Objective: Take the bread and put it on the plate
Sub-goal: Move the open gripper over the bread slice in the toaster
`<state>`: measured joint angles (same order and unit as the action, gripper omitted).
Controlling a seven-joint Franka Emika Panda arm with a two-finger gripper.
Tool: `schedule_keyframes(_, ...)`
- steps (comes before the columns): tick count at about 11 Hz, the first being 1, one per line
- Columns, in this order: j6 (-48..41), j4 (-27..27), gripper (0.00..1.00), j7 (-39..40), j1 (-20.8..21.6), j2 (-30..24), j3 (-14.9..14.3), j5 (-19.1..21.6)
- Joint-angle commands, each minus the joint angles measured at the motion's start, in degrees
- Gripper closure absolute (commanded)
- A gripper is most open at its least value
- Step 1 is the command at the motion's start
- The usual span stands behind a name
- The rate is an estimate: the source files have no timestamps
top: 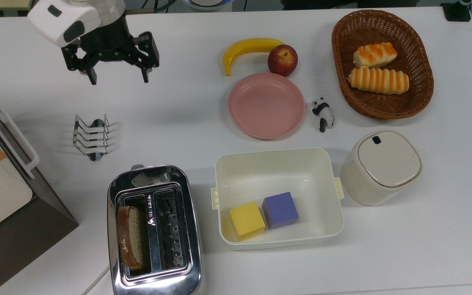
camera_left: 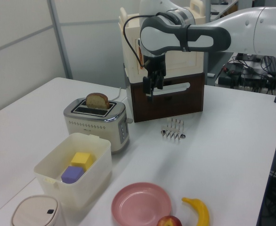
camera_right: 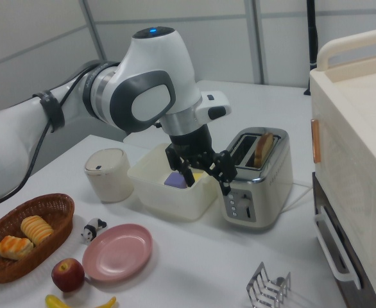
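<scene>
The bread (top: 129,237) is a brown slice standing upright in the left slot of the chrome toaster (top: 176,246), near the top view's bottom left; it also shows as bread (camera_left: 97,100) and bread (camera_right: 263,147). The pink plate (top: 266,105) lies bare at the table's middle, also seen as the plate (camera_left: 141,203) and the plate (camera_right: 117,251). My gripper (top: 119,78) hangs open and holds nothing, above the table at the top view's upper left, well apart from the toaster and the plate. It shows too as the gripper (camera_left: 150,94) and the gripper (camera_right: 208,185).
A wire toast rack (top: 91,135) stands between gripper and toaster. A cream tub (top: 279,164) holds a yellow and a purple cube. A lidded canister (top: 381,166), a basket (top: 422,88) with striped rolls, banana (top: 248,47), apple (top: 282,60), panda figure (top: 323,113) and a bread box (top: 2,192) stand around.
</scene>
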<state>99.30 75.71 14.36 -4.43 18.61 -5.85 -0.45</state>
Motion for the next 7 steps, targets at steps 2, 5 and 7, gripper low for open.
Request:
schedule_keyframes(2, 10.1, 1.8, 0.0, -6.8, 0.4, 0.5, 0.1, 1.0)
schedule_keyframes(5, 18.5, 1.7, 0.0, -8.0, 0.3, 2.7, 0.1, 4.1)
schedule_keyframes(7, 23.5, 1.7, 0.0, -9.1, 0.3, 4.0, 0.1, 5.0)
